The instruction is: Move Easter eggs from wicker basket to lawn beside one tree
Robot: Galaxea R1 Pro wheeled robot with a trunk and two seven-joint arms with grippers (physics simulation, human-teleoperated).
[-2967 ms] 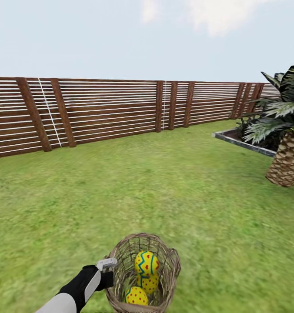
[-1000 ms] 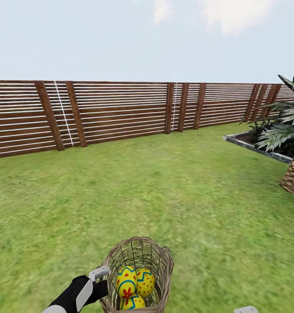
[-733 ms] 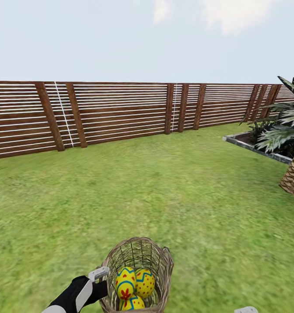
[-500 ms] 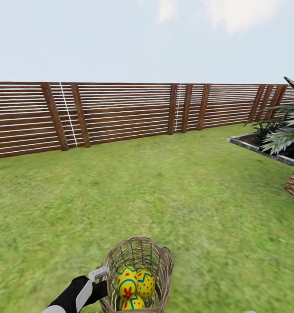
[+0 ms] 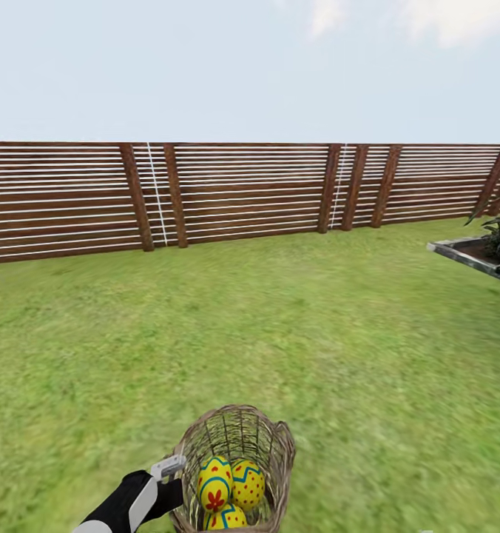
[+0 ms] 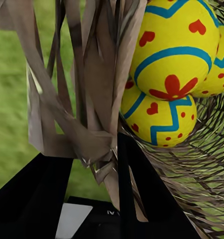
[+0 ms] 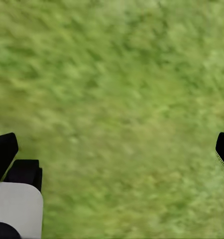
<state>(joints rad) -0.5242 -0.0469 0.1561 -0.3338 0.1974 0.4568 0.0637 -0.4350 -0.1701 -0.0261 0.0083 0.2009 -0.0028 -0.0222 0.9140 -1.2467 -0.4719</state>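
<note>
Fenced lawn [image 5: 279, 326], no tree ahead. Left claw [image 6: 94, 159] clamped on wicker basket [image 5: 276, 444] rim; three Easter eggs [image 5: 231, 485] inside. Right claw [image 7: 112, 149] apart, empty. Eggs likely smooth, rolly: pinch across the middle.

Bright, even daylight, no distinct shadows; soft, blurred lawn [image 5: 294, 326] texture; grass smeared in right wrist view

The head view has turned left; the palm is gone.
</note>
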